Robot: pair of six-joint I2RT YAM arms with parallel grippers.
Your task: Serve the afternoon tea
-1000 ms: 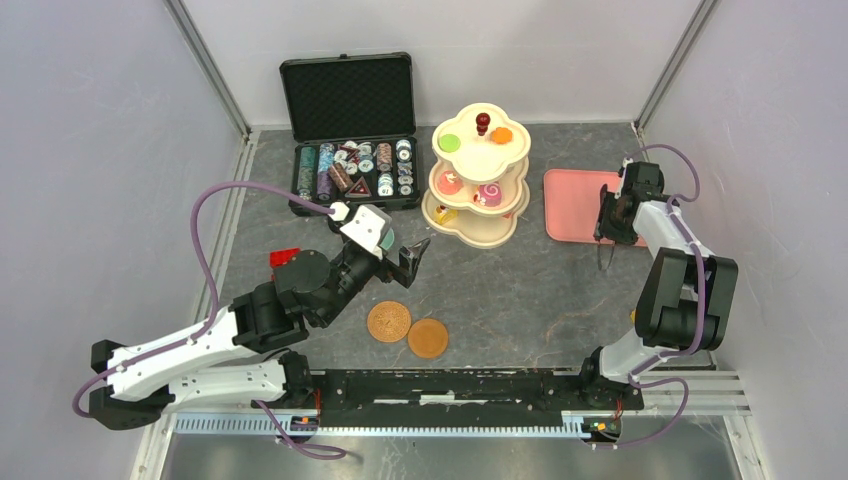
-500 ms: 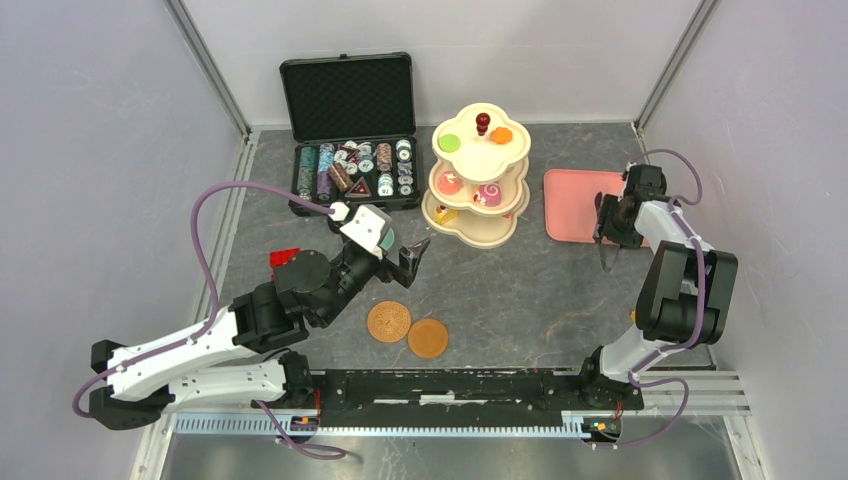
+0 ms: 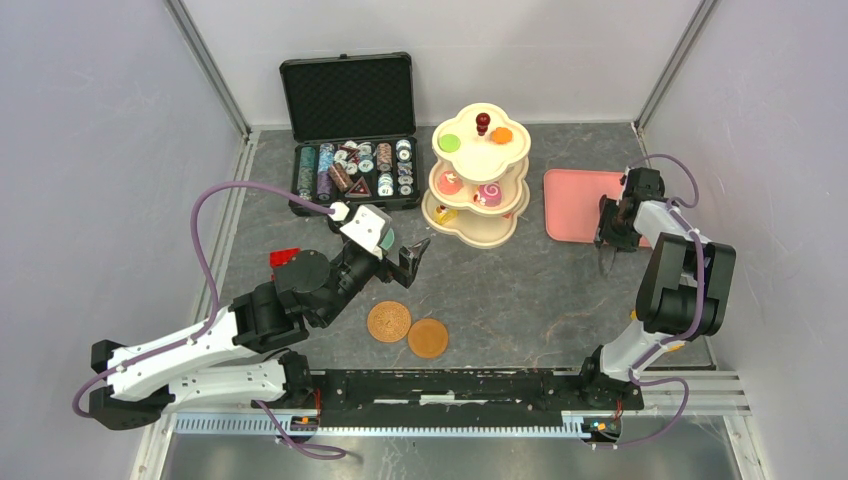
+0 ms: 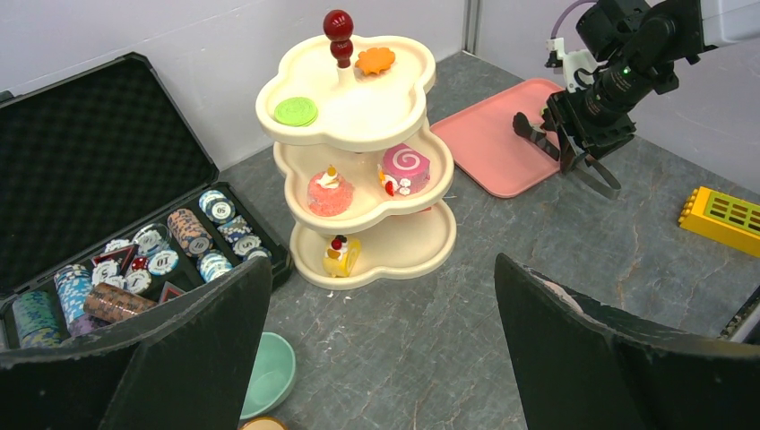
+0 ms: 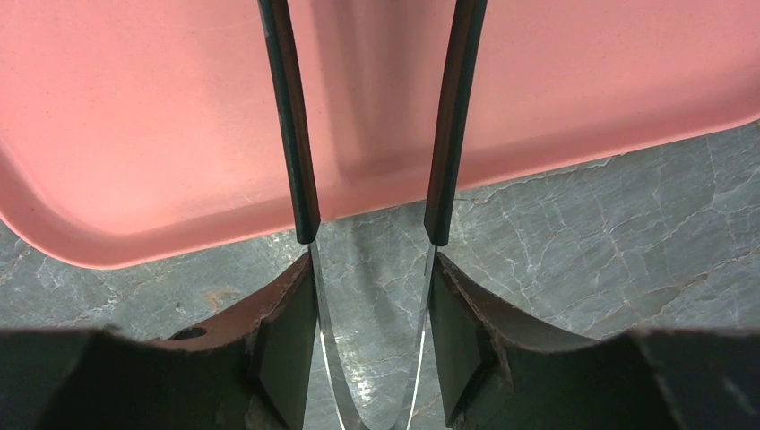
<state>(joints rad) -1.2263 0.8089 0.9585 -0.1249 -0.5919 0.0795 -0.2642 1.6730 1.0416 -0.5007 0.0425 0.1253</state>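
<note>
Here the right gripper (image 5: 372,237) hovers narrow-fingered with a pair of tongs at the pink tray (image 5: 161,125) near rim, the left gripper (image 4: 381,264) gapes wide beside the teal cup (image 4: 269,374) (the three-tier stand (image 4: 354,143) sits loaded between case and tray), so this looks like serving with tongs, needing a squeeze of the tongs next.

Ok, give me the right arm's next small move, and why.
Probably close the right end effector to squeeze the tongs over the pink tray: its fingers hold them over the near rim, so a squeeze there looks closest.
</note>
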